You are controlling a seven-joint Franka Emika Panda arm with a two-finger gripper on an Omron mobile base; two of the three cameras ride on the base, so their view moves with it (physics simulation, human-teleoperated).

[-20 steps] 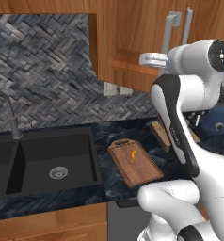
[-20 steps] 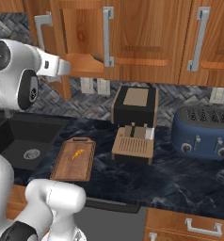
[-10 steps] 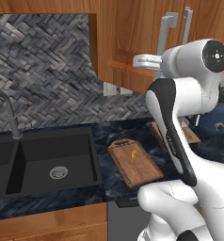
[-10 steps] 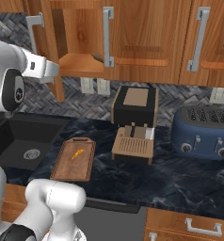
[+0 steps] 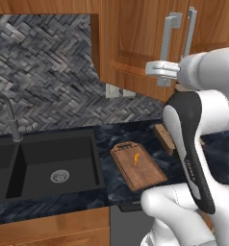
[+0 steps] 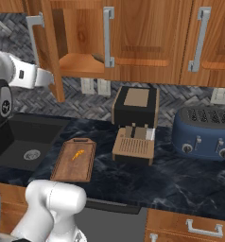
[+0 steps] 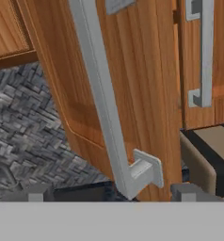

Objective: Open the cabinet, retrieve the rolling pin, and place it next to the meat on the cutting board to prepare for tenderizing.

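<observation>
The cabinet (image 6: pixel 81 42) door on the left stands swung open, so the opening step looks done: the gripper (image 7: pixel 109 193) sits with its fingers spread wide on either side of the door's grey handle (image 7: pixel 107 108), grasping nothing. The next move is probably to back off the handle and reach into the open compartment for the rolling pin (image 6: pixel 99 58), of which only a dark end can be made out on the shelf beside the closed door. The cutting board (image 6: pixel 74 160) lies on the near counter right of the sink (image 5: pixel 49 163), with the meat (image 6: pixel 77 154) a small orange sliver on it.
</observation>
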